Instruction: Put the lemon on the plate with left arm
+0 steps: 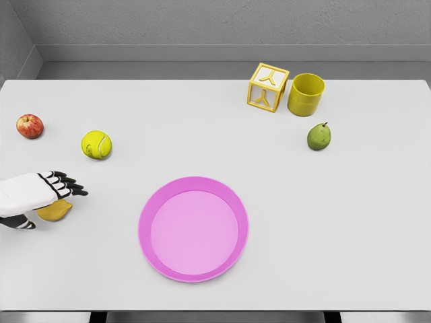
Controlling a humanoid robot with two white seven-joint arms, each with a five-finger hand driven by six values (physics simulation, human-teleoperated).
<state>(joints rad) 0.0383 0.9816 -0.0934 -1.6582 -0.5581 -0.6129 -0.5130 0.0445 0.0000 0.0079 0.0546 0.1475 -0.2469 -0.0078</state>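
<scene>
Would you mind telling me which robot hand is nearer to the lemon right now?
Left. The left robot hand is directly over the lemon, partly covering it at the table's left edge. The right robot hand is not in view, so its position cannot be told.

Block (267, 87): a raised letter "Y" on its top face and another on its front face.
Other things: no readable text, numbers or brands.

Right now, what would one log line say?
left hand: over lemon, grasp unclear | plate: empty | right hand: out of view
</scene>
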